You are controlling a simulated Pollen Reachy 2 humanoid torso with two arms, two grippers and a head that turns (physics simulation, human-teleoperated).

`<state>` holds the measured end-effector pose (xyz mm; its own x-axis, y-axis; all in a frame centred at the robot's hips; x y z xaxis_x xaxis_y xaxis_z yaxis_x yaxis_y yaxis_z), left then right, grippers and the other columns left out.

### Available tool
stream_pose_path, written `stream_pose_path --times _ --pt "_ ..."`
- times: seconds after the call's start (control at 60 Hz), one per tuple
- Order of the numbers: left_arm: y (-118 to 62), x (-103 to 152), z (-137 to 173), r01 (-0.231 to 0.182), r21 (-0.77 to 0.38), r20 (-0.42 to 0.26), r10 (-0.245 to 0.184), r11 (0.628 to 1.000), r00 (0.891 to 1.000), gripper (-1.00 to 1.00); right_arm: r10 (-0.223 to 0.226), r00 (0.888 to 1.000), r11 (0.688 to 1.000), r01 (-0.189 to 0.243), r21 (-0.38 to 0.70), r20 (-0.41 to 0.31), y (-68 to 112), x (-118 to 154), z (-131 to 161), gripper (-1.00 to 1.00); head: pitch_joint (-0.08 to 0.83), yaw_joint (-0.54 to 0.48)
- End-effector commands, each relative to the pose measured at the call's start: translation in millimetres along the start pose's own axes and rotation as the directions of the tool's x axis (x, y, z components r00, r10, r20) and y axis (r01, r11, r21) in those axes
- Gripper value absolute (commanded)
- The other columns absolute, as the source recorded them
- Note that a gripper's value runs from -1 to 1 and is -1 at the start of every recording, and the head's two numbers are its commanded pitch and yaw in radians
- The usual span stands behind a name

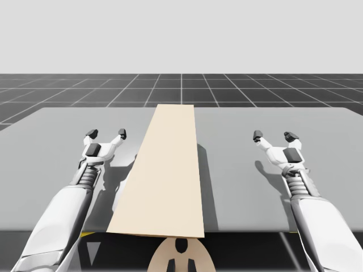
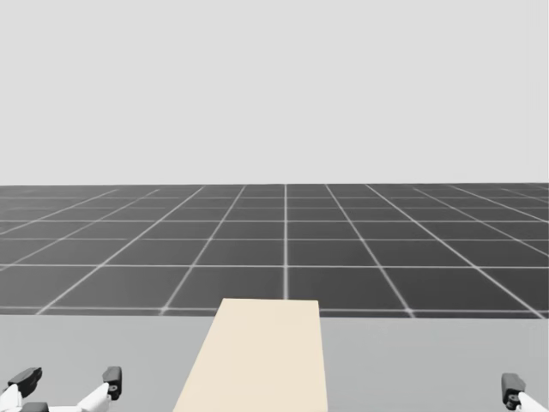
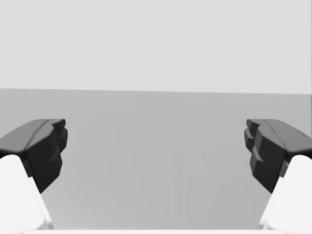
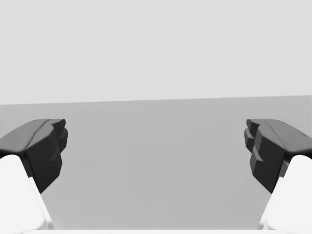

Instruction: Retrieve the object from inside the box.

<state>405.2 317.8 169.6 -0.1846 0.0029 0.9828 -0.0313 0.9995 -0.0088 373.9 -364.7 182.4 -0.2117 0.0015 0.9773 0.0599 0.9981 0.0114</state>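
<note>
My left gripper [image 1: 106,134] hangs over the flat grey table [image 1: 51,136], left of the long pale-beige rectangular box [image 1: 167,170], its 2 dark-tipped fingers spread wide around nothing. The box lies along the table's middle, near edge towards far edge, its plain top face hiding the inside. Right of the box, well apart, my right gripper [image 1: 274,136] is likewise spread wide and empty.

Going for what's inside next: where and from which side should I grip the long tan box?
Likely the tan box by its long side edges, mid-length: left gripper from its left, right gripper from its right. It runs away from me between the two grippers, jaws open, and its top shows no handle or seam.
</note>
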Motion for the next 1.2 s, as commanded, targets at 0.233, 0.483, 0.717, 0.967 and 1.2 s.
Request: stream_pose_path --times 0.233,0.483,0.717,0.967,1.2 --pt "-2.4 -3.0 1.4 0.005 -0.048 -0.058 -0.008 0.999 0.998 -1.0 -0.001 0.998 0.993 0.008 0.115 -0.067 3.4 -9.0 -0.4 -1.0 0.029 0.03" --pt "-28.2 -5.5 20.2 0.071 -0.392 -0.069 -0.106 0.917 0.992 -1.0 0.038 0.997 0.95 -0.017 0.312 -0.062 19.8 -13.2 4.9 -1.0 0.026 0.03" --pt "-59.7 -9.3 45.7 0.148 -0.653 -0.009 -0.203 0.743 0.979 -1.0 0.049 0.999 0.868 -0.046 0.495 0.008 41.3 -9.9 17.0 -1.0 0.026 0.02" --pt "-70.5 -1.4 59.3 0.117 -0.744 0.016 -0.158 0.658 0.987 -1.0 0.03 0.997 0.756 -0.067 0.651 0.067 55.9 -5.0 30.8 -1.0 0.029 0.02" --pt "-72.5 3.6 78.8 0.118 -0.863 0.039 -0.168 0.49 0.985 -1.0 0.026 0.994 0.64 -0.097 0.762 0.105 67.2 -5.0 43.9 -1.0 0.028 0.02"
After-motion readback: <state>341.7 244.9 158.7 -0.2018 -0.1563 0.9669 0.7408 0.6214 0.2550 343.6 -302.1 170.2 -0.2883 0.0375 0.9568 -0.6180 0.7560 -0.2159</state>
